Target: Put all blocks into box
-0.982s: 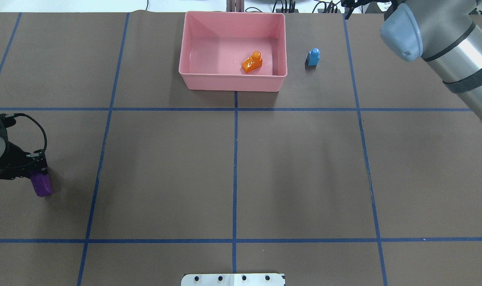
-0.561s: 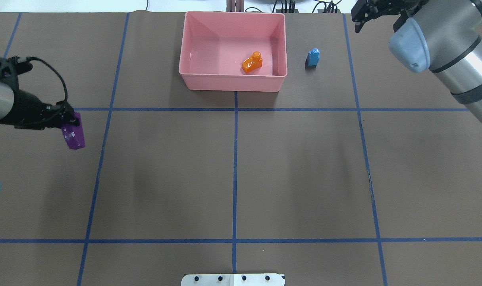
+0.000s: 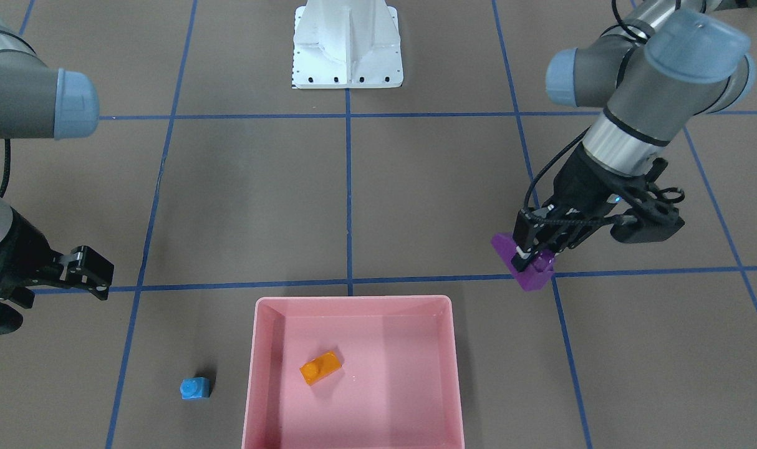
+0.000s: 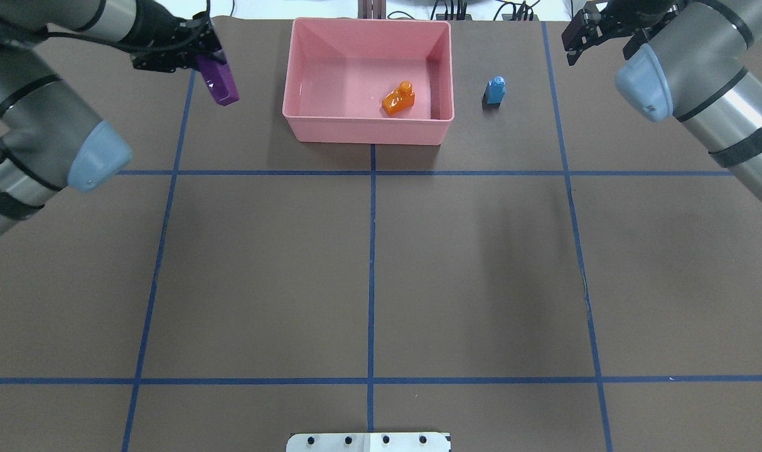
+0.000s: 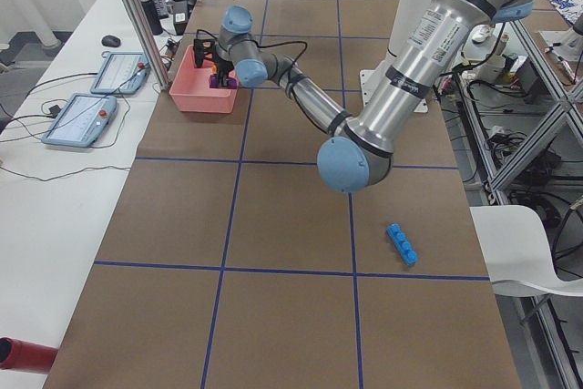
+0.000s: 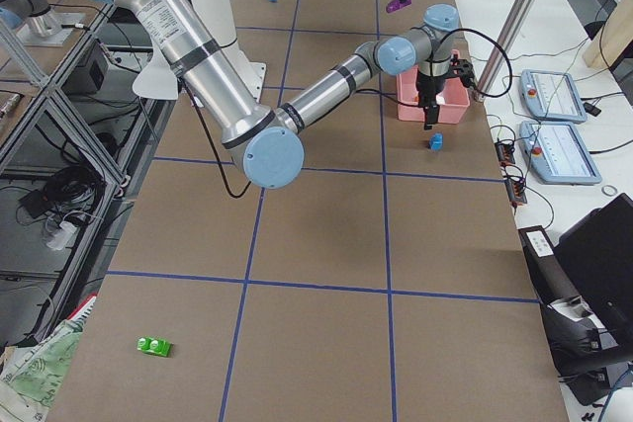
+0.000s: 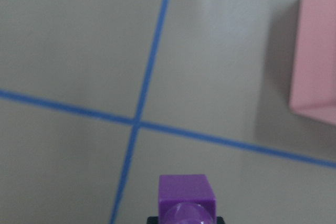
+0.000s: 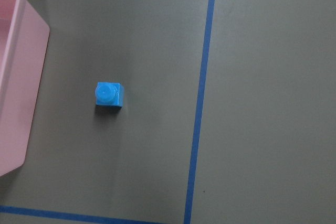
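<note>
My left gripper (image 4: 210, 68) is shut on the purple sloped brick (image 4: 218, 83) and holds it in the air just left of the pink box (image 4: 368, 133), not over it. The brick also shows in the front view (image 3: 529, 269) and the left wrist view (image 7: 187, 198). The orange brick (image 4: 398, 99) lies inside the box. The tiny blue cube (image 4: 496, 91) stands on the table right of the box, below my right wrist camera (image 8: 109, 95). My right gripper (image 4: 599, 45) is open and empty, up and to the right of the cube. The long blue brick (image 5: 401, 243) and the green brick (image 6: 154, 346) lie far from the box.
The white robot base (image 3: 347, 47) stands at the table's near edge. Blue tape lines (image 4: 371, 251) cross the brown table cover. Tablets and cables (image 5: 96, 97) lie on the white bench beyond the box.
My left arm has carried the purple brick from the near left of the table up to beside the box's left wall. My right gripper has come down slightly toward the blue cube.
</note>
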Robot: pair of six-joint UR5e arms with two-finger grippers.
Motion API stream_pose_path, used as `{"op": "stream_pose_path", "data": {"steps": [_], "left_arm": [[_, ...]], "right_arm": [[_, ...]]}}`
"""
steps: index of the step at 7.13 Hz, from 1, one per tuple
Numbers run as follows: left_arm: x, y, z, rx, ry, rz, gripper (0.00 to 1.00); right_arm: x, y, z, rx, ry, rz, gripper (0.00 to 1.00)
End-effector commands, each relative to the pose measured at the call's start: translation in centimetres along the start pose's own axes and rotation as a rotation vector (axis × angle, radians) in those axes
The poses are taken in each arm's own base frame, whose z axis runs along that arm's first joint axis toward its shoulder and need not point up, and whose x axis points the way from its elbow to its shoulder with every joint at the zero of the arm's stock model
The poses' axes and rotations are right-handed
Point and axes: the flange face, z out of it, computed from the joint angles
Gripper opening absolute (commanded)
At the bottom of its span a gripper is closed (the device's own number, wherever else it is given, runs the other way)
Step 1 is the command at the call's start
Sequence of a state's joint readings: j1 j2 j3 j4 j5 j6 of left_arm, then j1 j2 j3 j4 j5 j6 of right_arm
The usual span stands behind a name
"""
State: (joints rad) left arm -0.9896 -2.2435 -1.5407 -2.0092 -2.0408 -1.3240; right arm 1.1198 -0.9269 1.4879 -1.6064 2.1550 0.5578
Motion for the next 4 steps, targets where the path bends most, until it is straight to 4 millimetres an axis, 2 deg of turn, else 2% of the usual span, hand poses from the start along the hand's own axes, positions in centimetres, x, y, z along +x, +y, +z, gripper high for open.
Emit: {"op": "stream_pose_path", "data": {"steps": [1,2,3,4], "left_arm": [[9.0,-5.2,4.6,0.057,-0.056,-0.062,0.00],[11.7,-5.3,7.5,0.069,-0.096,-0.107,0.00],[14.1,-3.2,10.9,0.127,-0.135,-0.106,0.00],[14.7,-1.0,12.7,0.163,-0.156,-0.086,0.09]], "right_arm": [[2.1,-2.5,5.1,0.083,-0.053,-0.077,0.87],[3.2,-2.7,7.1,0.066,-0.047,-0.070,0.90],[3.8,-2.7,8.3,0.048,-0.036,-0.056,0.97],[2.8,-3.2,9.0,0.036,-0.033,-0.047,0.98]]}}
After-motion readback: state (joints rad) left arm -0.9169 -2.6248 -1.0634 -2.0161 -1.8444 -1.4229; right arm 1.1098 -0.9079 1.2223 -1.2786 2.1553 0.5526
